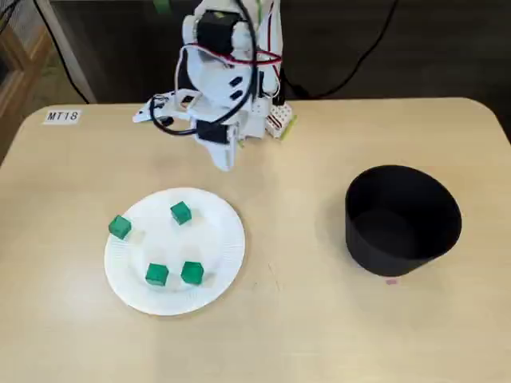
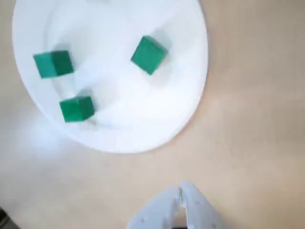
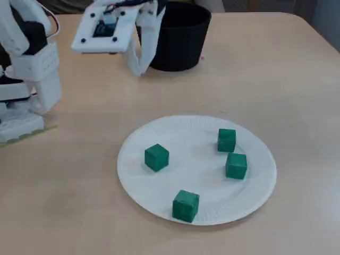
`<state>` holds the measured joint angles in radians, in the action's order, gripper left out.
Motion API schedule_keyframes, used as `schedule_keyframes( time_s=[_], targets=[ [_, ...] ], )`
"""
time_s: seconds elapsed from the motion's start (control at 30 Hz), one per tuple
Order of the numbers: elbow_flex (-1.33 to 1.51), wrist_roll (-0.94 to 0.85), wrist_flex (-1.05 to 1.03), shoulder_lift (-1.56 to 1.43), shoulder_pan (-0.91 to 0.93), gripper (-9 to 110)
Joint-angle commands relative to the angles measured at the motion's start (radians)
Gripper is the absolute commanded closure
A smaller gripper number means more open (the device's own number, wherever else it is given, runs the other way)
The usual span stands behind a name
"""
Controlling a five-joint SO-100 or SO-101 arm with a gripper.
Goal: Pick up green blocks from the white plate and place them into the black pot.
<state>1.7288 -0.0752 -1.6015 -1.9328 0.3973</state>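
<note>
green blocks: four on plate, none in pot

claw: clenched, fingertips meeting, nothing held. it hangs over bare desk, just short of the plate on the arm's side.

handling: we judge the step in hand to be the reach for a first block. we would open the claw wide before lowering it. we would take the near block, which stands clear of the rest. it sits turned, so the fingers should square to its flat faces and come straight down. the paper plate looks light and may slide, so we would not press or drag on it. the lift should clear the rim before the swing to the pot.

blocks: small cubes, even bright green, crisp edges, matte faces. we count four in both fixed views, all on the plate, none touching. the rim block sits at the plate's left edge. the third block and fourth block lie close together, farthest from the arm. the wrist view shows only three.

pot: black, upright, open, well apart from the plate.
</note>
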Motion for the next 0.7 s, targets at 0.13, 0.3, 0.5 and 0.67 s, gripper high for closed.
schedule_keyframes(
  time_s=[0.13,0.3,0.5,0.67],
  targets=[
    [-0.212,-0.100,-0.011,0.201,0.160,103],
    [-0.356,-0.146,-0.021,0.311,0.206,104],
    [-0.434,-0.153,-0.021,0.439,0.261,104],
    [-0.505,-0.178,-0.026,0.546,0.281,95]
  ],
)
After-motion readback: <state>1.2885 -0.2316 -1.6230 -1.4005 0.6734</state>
